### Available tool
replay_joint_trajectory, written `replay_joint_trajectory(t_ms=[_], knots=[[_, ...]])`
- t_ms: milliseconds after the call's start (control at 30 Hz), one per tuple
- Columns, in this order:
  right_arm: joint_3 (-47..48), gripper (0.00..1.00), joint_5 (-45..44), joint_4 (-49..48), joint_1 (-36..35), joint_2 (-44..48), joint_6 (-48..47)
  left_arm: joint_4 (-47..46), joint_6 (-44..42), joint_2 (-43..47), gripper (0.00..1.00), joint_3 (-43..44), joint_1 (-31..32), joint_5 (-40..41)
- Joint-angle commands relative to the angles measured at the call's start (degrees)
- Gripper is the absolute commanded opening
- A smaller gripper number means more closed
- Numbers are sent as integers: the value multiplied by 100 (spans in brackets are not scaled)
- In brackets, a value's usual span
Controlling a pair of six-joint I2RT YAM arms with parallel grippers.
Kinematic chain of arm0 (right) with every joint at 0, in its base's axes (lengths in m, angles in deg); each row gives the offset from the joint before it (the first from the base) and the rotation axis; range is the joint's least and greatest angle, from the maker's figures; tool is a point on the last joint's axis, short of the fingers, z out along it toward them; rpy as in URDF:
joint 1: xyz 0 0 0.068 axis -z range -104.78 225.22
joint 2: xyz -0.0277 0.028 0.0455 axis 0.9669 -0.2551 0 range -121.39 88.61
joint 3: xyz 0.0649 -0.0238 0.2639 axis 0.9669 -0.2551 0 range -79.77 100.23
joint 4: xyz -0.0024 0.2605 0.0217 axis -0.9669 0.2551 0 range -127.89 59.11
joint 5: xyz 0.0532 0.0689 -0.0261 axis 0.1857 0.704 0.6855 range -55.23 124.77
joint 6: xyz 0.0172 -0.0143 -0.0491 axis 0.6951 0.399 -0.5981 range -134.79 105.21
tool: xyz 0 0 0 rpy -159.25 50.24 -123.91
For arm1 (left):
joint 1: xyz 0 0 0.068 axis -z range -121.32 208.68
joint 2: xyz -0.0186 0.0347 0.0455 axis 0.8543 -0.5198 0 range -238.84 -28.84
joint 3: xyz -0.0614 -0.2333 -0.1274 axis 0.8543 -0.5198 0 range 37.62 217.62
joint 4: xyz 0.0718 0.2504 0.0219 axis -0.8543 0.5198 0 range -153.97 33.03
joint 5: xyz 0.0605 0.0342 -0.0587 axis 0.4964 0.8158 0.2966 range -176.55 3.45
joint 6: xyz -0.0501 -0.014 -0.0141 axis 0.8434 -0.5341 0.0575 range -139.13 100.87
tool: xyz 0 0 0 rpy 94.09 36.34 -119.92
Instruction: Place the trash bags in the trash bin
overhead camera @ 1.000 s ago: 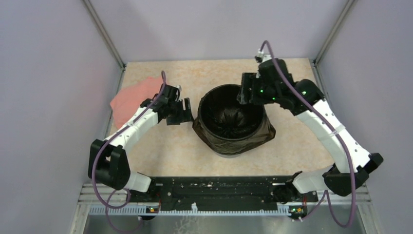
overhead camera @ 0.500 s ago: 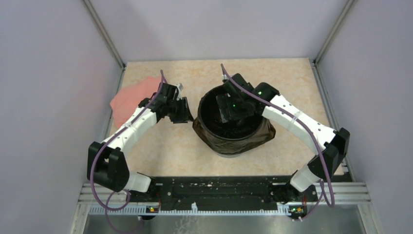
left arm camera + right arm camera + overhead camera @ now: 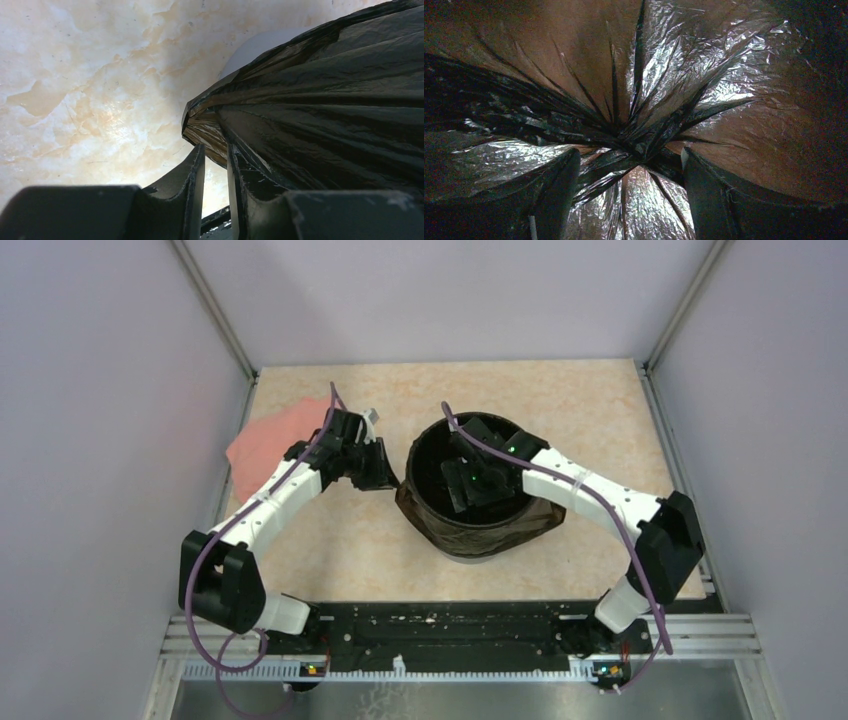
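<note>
The thin, crinkled black plastic trash bag [image 3: 480,530] lines the round grey plastic bin [image 3: 260,42] mid-worktop [image 3: 330,540], its edge draped over the rim. The left pincer [image 3: 215,155], almost closed, is closing on a fold of that draped edge. The right pincer [image 3: 631,160] hangs inside the bin, spread wide and holding nothing, straddling the gathered pleats.
</note>
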Motion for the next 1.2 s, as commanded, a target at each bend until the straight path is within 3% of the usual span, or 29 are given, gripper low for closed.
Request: replay_joint_trajectory(t_ms=[0, 1167], knots=[[-179, 74, -97, -481, -9, -7, 15, -244, 50, 97, 29, 99, -21, -152], [-1359, 73, -282, -1870, -8, -425, 69, -555, 254, 117, 22, -259, -12, -557]])
